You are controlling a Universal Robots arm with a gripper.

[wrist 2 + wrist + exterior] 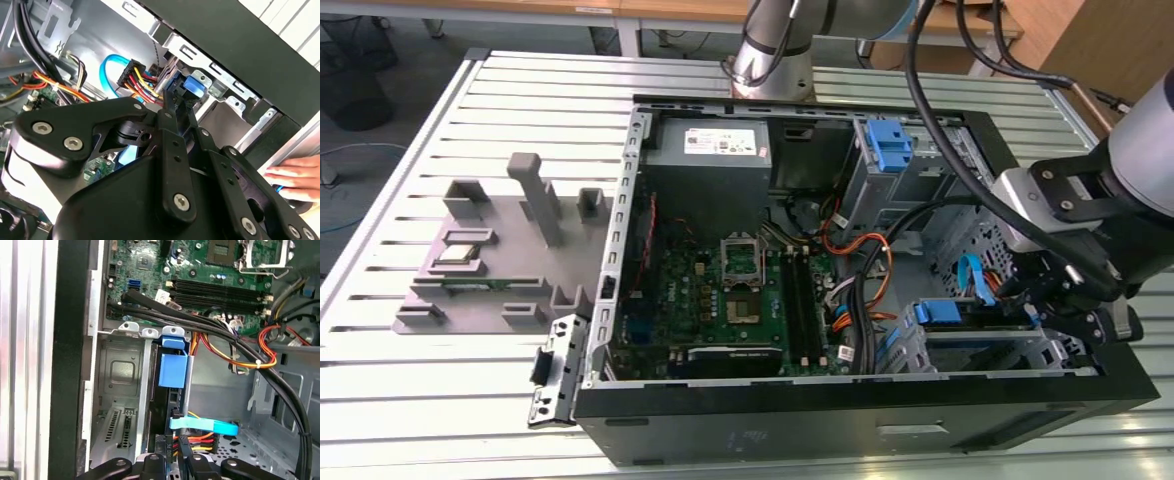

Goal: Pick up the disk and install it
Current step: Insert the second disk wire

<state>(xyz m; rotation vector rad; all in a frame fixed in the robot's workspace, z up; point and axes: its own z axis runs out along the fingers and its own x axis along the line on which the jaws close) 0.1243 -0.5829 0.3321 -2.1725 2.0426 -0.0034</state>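
The gripper [1067, 300] is seen lowered inside the open computer case [854, 420], at the drive cage. The disk [172, 375], blue bracket showing, is seated edge-on in the cage slot just ahead of the fingertips. The fingers are slightly apart.

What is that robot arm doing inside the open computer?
The robot's gripper is down in the corner of the open computer case, at the metal drive cage. The disk, with its blue plastic bracket, stands on edge in a slot of that cage, with coloured cables plugged into its end. A person's hand is beyond the case's outer edge in the second wrist view.
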